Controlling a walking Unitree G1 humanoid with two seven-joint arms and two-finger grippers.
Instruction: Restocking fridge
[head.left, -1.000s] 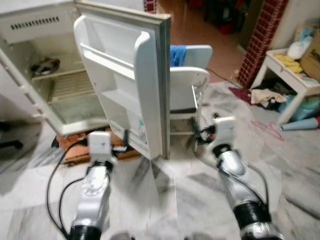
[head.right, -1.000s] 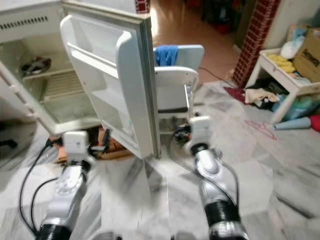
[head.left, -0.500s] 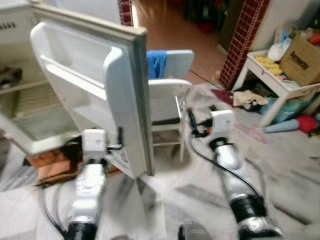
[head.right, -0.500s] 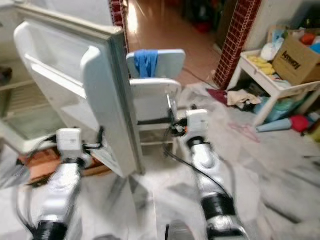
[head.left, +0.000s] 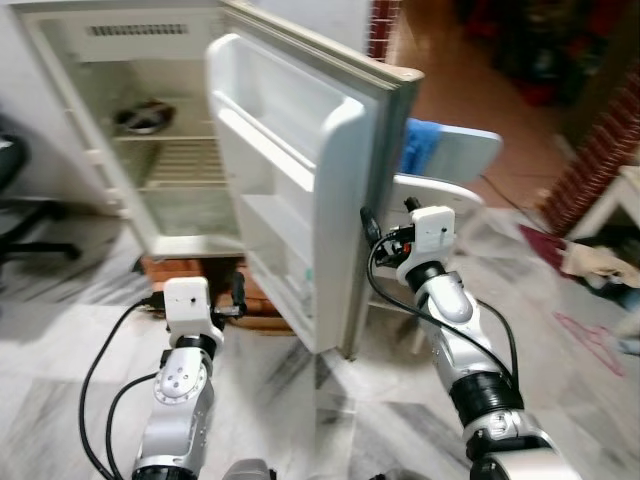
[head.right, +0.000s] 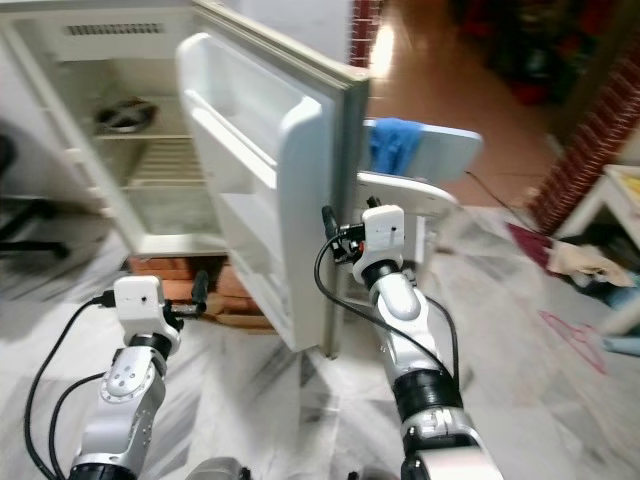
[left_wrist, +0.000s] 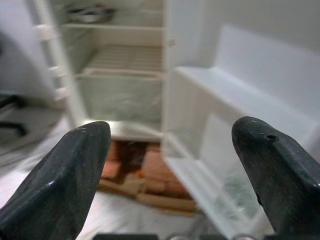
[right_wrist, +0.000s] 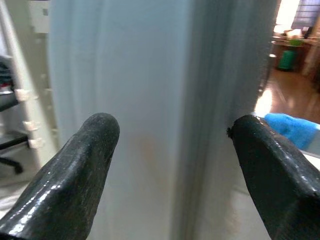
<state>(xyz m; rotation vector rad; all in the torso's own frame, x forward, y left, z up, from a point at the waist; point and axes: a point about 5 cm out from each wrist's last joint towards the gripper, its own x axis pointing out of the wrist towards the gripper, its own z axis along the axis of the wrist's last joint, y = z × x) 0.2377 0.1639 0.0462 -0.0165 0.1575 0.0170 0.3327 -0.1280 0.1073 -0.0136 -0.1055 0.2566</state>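
The white fridge stands open, with a metal bowl on its upper shelf and bare shelves below. Its door swings out toward me, and the door racks look empty but for a small clear bottle at the bottom. My left gripper is open and holds nothing; it hangs low in front of the door's inner side, pointing at the cabinet. My right gripper is open too, close to the door's outer edge at mid height, with a finger beside that edge. I cannot tell whether it touches.
A white chair with a blue cloth stands right behind the door. Bricks prop up the fridge. A black office chair is at the left. Clothes and a brick pillar are at the right on the marble floor.
The whole view has swung, so the fridge now sits more to the centre. My right gripper is now close against the door's outer edge; the left stays low and open.
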